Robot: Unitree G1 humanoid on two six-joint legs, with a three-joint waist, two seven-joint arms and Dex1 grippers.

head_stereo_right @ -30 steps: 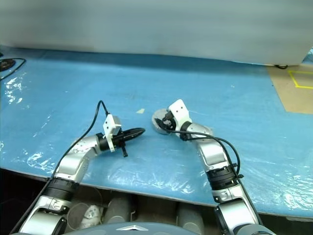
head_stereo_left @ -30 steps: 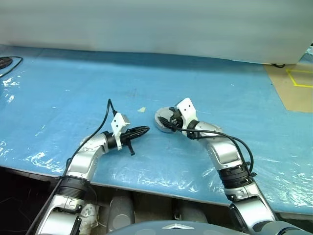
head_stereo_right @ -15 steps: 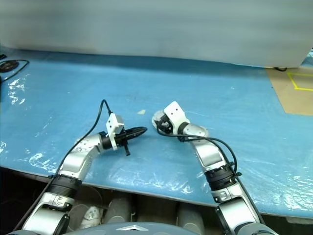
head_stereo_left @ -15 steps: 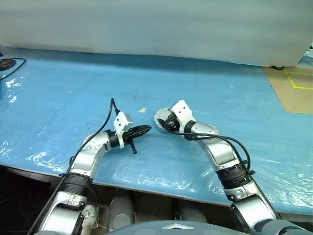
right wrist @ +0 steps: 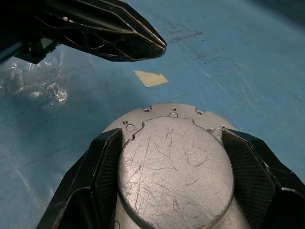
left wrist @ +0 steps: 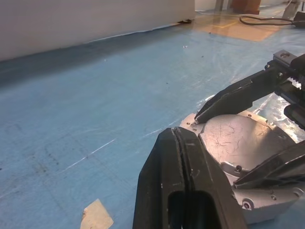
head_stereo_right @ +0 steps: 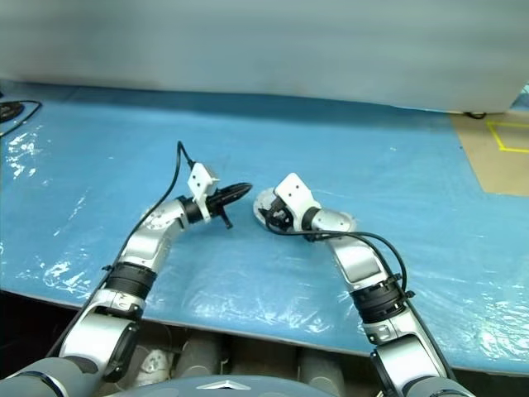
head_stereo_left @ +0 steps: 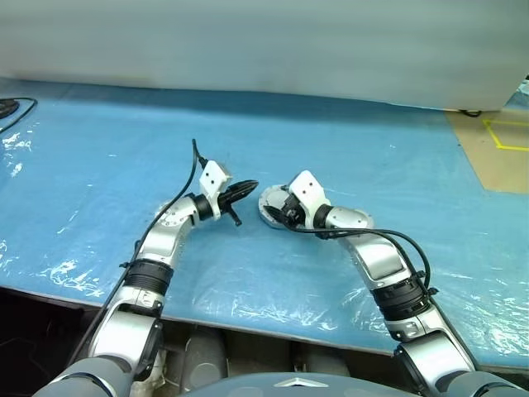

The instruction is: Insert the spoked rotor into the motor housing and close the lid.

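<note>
A round silver motor housing (right wrist: 174, 162) lies on the blue table with a flat, scratched face up, ringed by small screw holes. I cannot tell whether that face is the lid. My right gripper (right wrist: 172, 136) straddles it, one black finger against each side. The left gripper (left wrist: 177, 132) is shut and empty. It points level at the housing (head_stereo_left: 266, 201), its tip (head_stereo_left: 252, 185) just short of the rim's left edge. The spoked rotor is out of view.
A small tan scrap of tape (right wrist: 150, 78) lies on the blue plastic-covered table (head_stereo_left: 99, 165) just beyond the housing. A tan board with yellow lines (head_stereo_left: 496, 149) sits far right and a black cable (head_stereo_left: 12, 103) far left. The table's front edge runs near me.
My left gripper, still shut, has moved forward and right and now nearly reaches the housing's edge. The right gripper and the housing have stayed put.
</note>
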